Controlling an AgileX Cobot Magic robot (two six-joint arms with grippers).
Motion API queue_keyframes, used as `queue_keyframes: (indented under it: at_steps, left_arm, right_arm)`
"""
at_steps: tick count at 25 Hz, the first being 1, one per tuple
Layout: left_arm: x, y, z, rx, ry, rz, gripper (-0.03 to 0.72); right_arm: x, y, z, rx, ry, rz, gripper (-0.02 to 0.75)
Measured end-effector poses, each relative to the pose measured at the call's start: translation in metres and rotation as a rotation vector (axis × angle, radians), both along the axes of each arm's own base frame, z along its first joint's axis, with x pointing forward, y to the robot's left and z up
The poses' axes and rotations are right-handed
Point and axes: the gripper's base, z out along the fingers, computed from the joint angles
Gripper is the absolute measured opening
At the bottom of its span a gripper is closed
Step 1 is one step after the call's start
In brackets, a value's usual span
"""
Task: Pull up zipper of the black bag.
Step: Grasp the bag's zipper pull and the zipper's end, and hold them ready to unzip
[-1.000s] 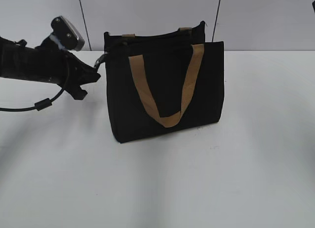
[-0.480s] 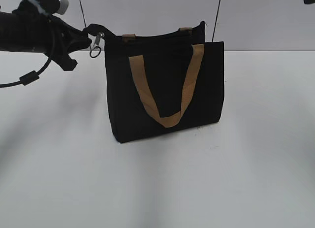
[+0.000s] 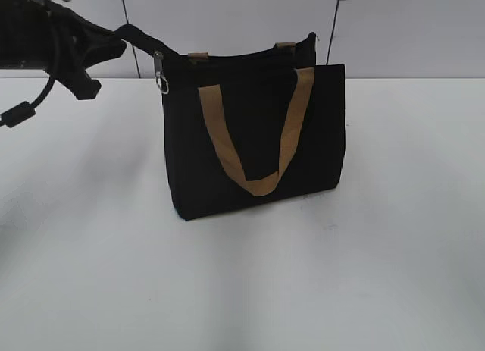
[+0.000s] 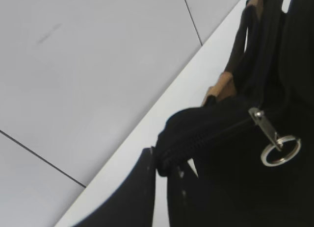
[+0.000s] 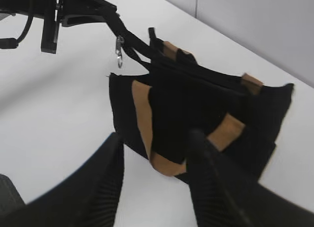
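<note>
No writing or labels seen anywhere. Black bag [image 3: 254,139] stood upright on white table [image 3: 303,283], near far wall [image 3: 227,17], front tan handle [image 3: 254,135] hanging in U. Left gripper [image 4: 162,165] was clamped on end of zipper [image 4: 211,134] strip, stretched out left of bag top; silver pull [image 3: 161,73] dangled below. Right gripper [image 5: 154,175] hung above bag, jaws apart, holding nothing.

Matt black fabric bag [image 3: 258,139], tan webbing handles [image 3: 254,131], shiny metal zipper pull [image 4: 274,141]
</note>
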Motion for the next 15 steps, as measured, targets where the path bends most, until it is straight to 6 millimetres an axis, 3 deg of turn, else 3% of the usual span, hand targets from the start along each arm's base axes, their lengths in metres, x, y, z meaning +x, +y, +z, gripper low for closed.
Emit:
queue_keyframes:
  at_steps: [8, 15]
  left_arm:
    - [-0.018, 0.004, 0.035, -0.05, -0.078, 0.025, 0.029]
    - [-0.02, 0.005, 0.039, -0.074, -0.073, 0.036, 0.029]
  right_arm:
    - [0.026, 0.065, -0.04, -0.001, 0.008, 0.069, 0.329]
    - [0.042, 0.101, -0.068, -0.002, -0.031, 0.056, 0.329]
